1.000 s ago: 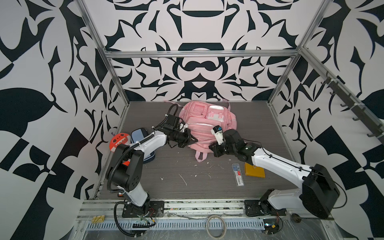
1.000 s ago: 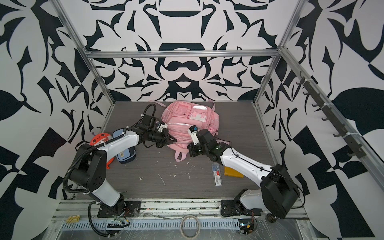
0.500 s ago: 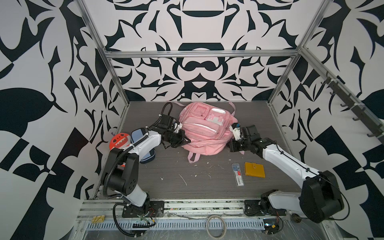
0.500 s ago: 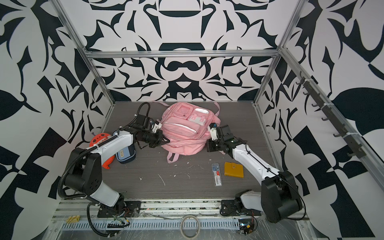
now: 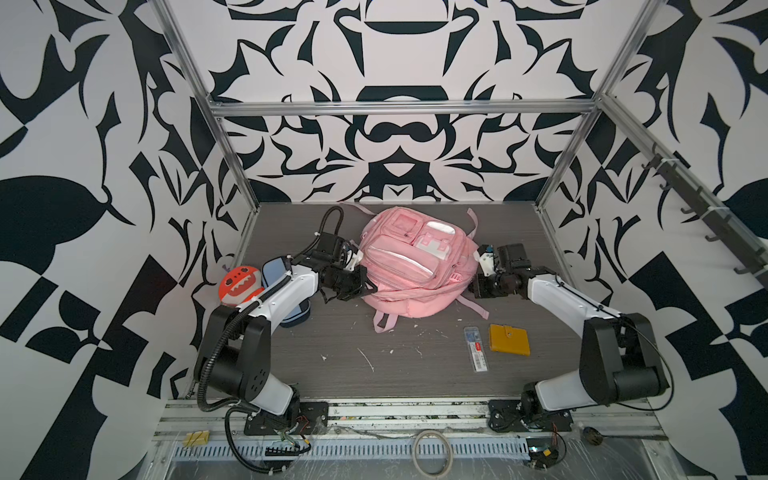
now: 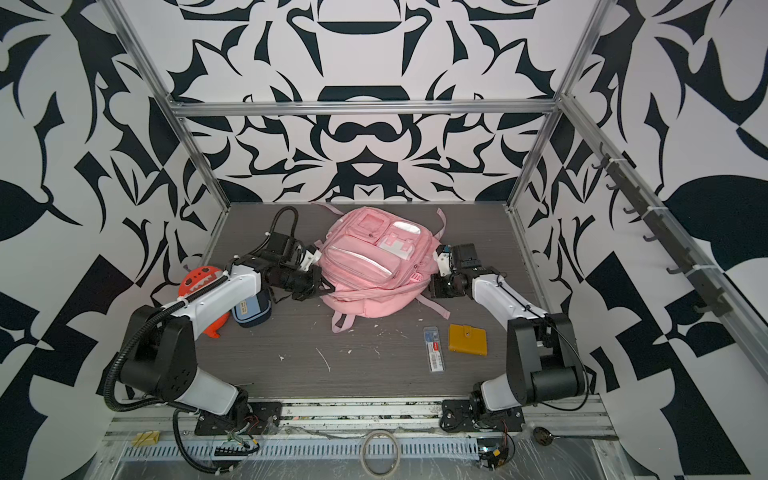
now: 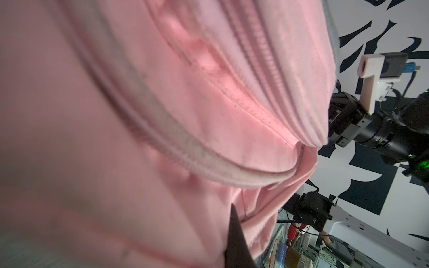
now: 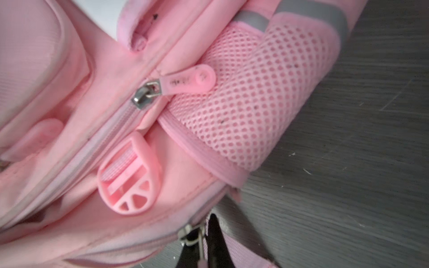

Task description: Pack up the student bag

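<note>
1. Placement: student bag (image 5: 415, 266) lies face-up near 12 o'clock on the worktop (image 5: 374, 374), visible in both top views and taut between the two arms.
2. Left hand (image 5: 368, 289) is clenched at the bag's 8 o'clock edge, apparently on a fold of its fabric. Right hand (image 5: 470, 289) is clenched at the 4 o'clock edge on a zip pull (image 8: 201, 247).
3. Slipping is my first worry. The pull is a thin tab between narrow tips, and a tug faster than its metal slider (image 8: 189, 233) can run would likely pop it free, leaving the compartment closed.
4. Bunching is the second. Soft cloth on the left side could slide out of the pinch or fold into the teeth, so the whole bag would drag toward 3 o'clock instead of unzipping.
5. A dragged bag might sweep the yellow wallet (image 5: 509, 338) and clear pen box (image 5: 476, 349), which lie apart from it at 5 o'clock. The plush toy (image 5: 237, 284) and pencil case (image 5: 272, 270) at 9 o'clock sit partly behind the left arm, awkward to reach.
6. Only the right wrist view shows the slider, the pull and the mesh side pocket (image 8: 250, 104); the top views hide them behind the hand. The left wrist view shows pink cloth and zip seams against one dark fingertip (image 7: 234, 234), so exactly what is pinched cannot be told. Only the top views show the unpacked items.
</note>
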Controlling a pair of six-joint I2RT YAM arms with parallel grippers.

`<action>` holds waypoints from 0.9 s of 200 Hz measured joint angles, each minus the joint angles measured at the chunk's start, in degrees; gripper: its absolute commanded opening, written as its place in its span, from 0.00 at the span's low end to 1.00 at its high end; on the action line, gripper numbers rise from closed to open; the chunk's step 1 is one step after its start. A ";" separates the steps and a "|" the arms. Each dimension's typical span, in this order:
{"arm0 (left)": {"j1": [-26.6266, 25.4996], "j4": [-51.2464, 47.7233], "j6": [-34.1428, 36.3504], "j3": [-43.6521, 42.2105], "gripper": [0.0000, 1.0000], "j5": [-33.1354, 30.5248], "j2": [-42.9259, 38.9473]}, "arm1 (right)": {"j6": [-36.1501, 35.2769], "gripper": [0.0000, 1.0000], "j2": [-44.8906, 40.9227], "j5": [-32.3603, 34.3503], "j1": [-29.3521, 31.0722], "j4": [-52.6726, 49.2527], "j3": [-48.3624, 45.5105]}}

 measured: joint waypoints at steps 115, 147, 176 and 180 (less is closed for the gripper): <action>2.23 -0.09 -0.96 -1.70 0.00 -0.22 -1.07 | -12.83 0.69 -7.08 -1.14 -0.83 0.07 -1.62; 2.36 0.17 -1.66 -1.62 0.00 0.61 -0.26 | -17.55 0.71 -16.46 0.70 1.97 -2.93 -2.91; 2.36 0.15 -1.79 -1.60 0.00 1.57 1.62 | -21.22 0.72 -16.98 1.16 2.62 -3.45 -1.44; 2.36 0.15 -1.77 -1.60 0.00 1.77 1.77 | -21.77 0.72 -16.35 1.16 2.62 -3.45 -1.01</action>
